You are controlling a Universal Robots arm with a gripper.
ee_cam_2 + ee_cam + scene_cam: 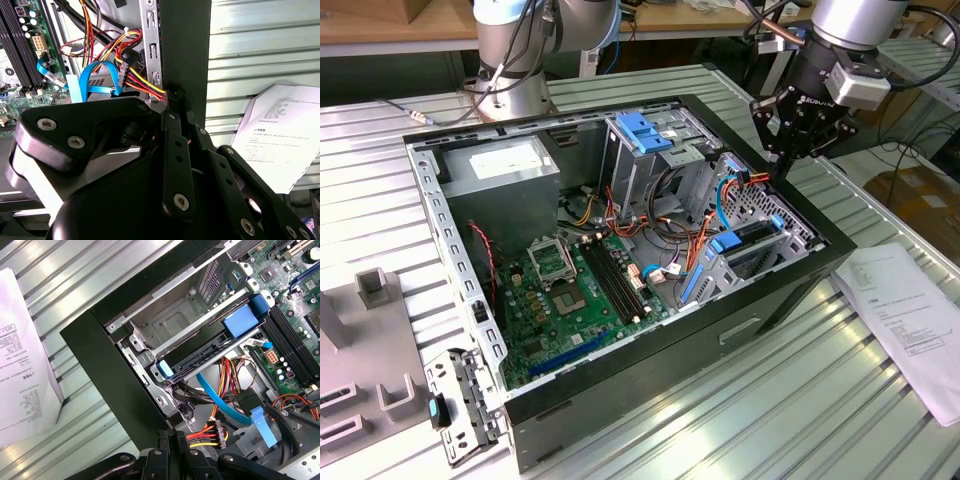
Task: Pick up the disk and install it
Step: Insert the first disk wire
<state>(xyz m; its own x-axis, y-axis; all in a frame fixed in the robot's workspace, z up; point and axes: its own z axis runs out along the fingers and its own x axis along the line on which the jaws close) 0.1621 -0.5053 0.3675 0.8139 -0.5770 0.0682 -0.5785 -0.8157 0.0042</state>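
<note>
The disk (752,240) lies in the drive bay at the exterior view's right side of the open computer case (650,370), its blue carrier frame showing at both ends. In the first wrist view the disk (200,352) sits level between the bay's rails, with a blue tab (239,320) at its motherboard end. My gripper (785,168) hangs above the case's rim, up and behind the disk, apart from it. Its fingers (172,107) are closed on a bundle of red and yellow wires (210,432).
A tall metal drive cage with a blue tab (645,130) stands mid-case, the motherboard (580,290) beside it. Blue flat cables (100,80) loop near the gripper. A printed sheet (910,310) lies outside the case. A perforated bracket with a blue knob (460,410) rests at the table's front.
</note>
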